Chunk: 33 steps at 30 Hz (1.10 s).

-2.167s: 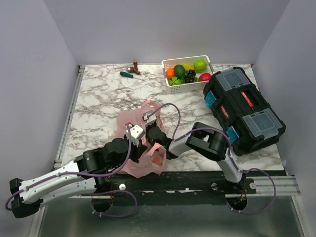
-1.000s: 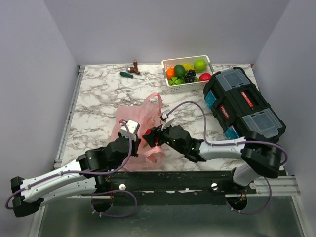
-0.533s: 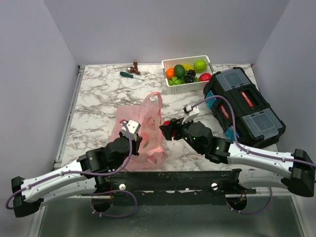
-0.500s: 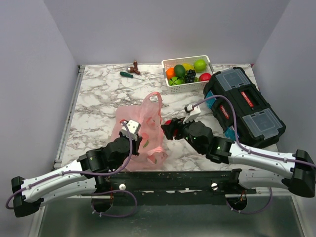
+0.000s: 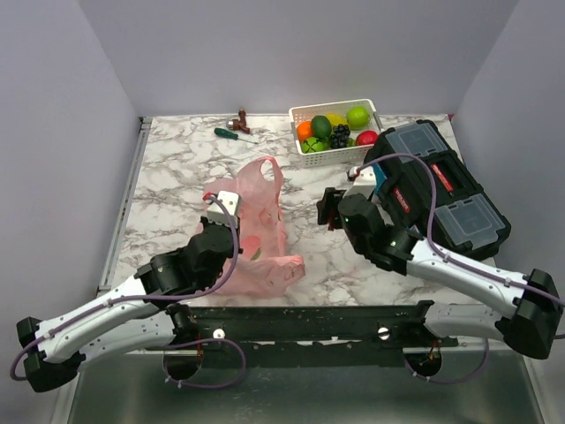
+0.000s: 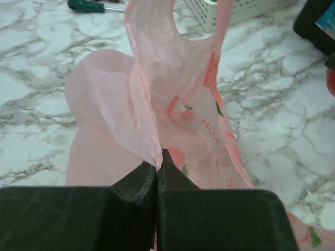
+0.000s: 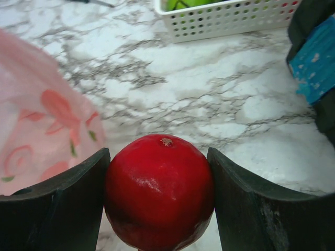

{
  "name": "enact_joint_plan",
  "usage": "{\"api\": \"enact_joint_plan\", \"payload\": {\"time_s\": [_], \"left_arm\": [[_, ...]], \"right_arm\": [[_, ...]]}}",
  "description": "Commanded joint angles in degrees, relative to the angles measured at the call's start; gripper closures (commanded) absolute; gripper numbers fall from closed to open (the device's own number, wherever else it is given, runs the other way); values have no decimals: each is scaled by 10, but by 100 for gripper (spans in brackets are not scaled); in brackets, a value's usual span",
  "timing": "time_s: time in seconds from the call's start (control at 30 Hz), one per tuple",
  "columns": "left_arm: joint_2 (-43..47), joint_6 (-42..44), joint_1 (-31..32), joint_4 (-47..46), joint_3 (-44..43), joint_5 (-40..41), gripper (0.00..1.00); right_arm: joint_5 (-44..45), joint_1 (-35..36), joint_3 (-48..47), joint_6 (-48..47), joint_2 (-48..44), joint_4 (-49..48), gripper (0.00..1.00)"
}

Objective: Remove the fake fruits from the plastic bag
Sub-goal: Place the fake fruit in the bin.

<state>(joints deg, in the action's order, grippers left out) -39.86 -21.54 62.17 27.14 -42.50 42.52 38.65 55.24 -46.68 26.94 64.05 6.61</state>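
Left wrist, grip: my left gripper [image 6: 157,166] is closed to a slit and pinches a fold of the pink plastic bag [image 6: 172,94]. The bag stands up from the marble tabletop [image 6: 31,68].
Left wrist, beyond: the white basket [image 6: 235,10] and a green-handled screwdriver [image 6: 89,5] lie toward the far edge.
Right wrist, grip: my right gripper [image 7: 157,175] is partly open, with a finger against each side of a red apple [image 7: 159,191]. The apple is outside the bag.
Right wrist, way ahead: the basket is straight in front, toward the far edge, with bare marble between. The black toolbox [image 7: 314,21] is close on my right.
Top, apple's place: I hold it over mid-table, between the bag and the toolbox. The gripper almost hides it here.
Top, nearer tool: my right gripper is the closer one to the basket, which sits at the far edge, right of centre, with fruits in it.
Top, room: I judge the lane to the basket open. The toolbox along the right edge is what my forearm must mind.
Top, bag: I cannot tell whether it has fruit left in it.
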Motion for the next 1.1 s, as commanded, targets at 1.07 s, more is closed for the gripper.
{"api": "enact_joint_plan", "payload": {"time_s": [1.07], "left_arm": [[-89,171,-262,-139,-34,-31,73]], "right_arm": [[-158,-329,-666,-82,620,44,94]]}}
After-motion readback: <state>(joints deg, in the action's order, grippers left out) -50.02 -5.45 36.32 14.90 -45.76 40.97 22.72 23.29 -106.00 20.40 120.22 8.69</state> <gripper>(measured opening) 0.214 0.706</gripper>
